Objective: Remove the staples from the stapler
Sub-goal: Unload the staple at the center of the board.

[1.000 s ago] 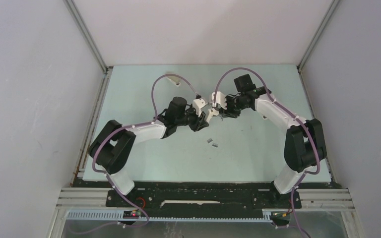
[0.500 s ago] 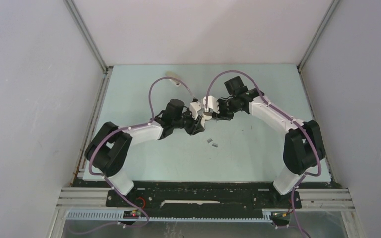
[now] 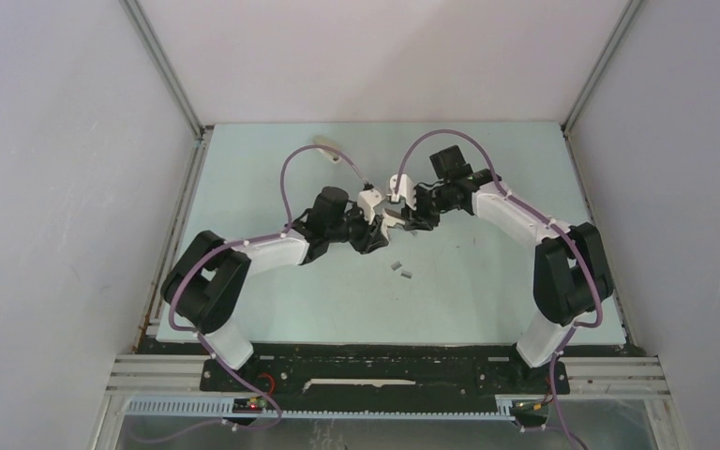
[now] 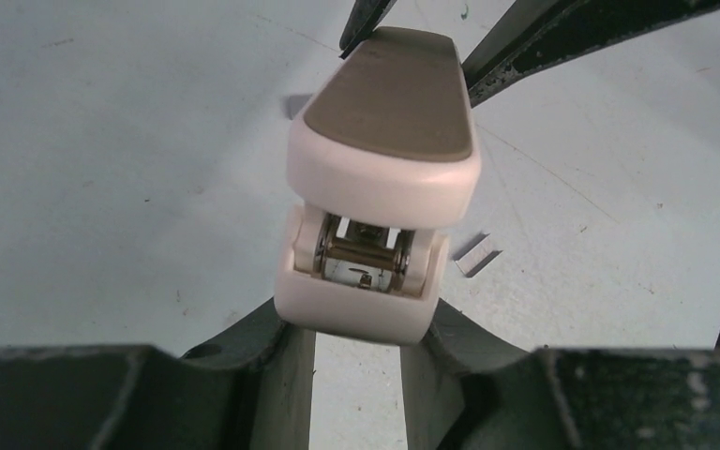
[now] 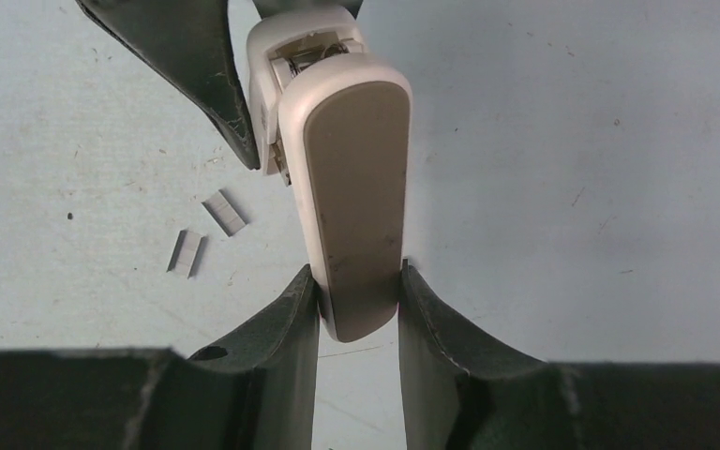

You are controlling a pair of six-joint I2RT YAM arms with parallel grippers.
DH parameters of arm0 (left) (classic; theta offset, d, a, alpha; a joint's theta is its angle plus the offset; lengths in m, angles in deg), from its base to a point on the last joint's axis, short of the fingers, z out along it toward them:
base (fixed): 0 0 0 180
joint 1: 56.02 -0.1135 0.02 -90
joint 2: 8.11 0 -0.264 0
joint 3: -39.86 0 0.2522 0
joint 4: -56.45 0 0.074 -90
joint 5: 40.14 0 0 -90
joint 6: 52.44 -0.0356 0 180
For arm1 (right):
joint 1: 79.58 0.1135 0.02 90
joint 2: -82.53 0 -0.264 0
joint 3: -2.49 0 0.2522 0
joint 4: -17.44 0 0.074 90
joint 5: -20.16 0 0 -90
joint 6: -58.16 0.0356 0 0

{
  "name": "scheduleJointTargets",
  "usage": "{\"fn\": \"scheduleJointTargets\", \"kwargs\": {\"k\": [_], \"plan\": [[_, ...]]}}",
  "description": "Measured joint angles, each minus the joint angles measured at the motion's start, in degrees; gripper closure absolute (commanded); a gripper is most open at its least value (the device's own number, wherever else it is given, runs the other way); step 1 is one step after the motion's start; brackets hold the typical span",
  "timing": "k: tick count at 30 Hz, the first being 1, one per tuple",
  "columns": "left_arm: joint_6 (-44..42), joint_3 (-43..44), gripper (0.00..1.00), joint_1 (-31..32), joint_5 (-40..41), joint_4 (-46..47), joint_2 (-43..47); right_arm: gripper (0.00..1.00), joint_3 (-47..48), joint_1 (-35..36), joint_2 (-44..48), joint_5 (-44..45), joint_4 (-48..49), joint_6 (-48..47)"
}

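Observation:
A small white stapler [image 3: 392,214] with a tan top [image 4: 392,94] hangs above the middle of the pale green table [image 3: 487,281], held between both arms. My left gripper [image 4: 356,323] is shut on its hinge end, where the metal spring parts [image 4: 364,255] show. My right gripper [image 5: 358,295] is shut on the front end of the tan top cover [image 5: 352,187]. Two short grey strips of staples [image 5: 224,212] [image 5: 186,253] lie loose on the table just under the stapler, also seen from above as staples [image 3: 400,270].
A small beige object [image 3: 324,146] lies near the table's back edge, behind the left arm. Metal rails [image 3: 180,216] run along the table's left and right sides, with white walls close around.
My right gripper has swung left toward the left gripper, and the stapler's two halves have come closer together. The staples on the table have not moved.

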Motion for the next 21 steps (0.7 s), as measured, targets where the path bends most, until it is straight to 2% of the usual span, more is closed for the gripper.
{"fn": "scheduleJointTargets", "kwargs": {"k": [8,17,18,19,21], "plan": [[3.23,0.0,0.9,-0.42,-3.37,1.73,0.0,0.92,-0.09,-0.81,0.0,-4.48,-0.66,3.61],[15.02,-0.5,0.91,-1.57,-13.51,4.87,1.11,0.9,-0.09,-1.14,-0.11,-13.14,-4.33,10.12],[16.39,-0.76,0.91,-1.57,-14.05,5.33,1.51,0.89,-0.09,-1.14,-0.11,-14.23,-4.61,10.67],[17.59,-1.03,0.91,-1.6,-14.47,5.51,1.92,0.83,-0.09,-1.14,-0.11,-15.1,-4.87,11.15],[19.52,-1.81,0.92,-1.68,-15.02,5.64,2.6,0.66,-0.09,-1.14,-0.11,-16.35,-5.66,11.72]]}}
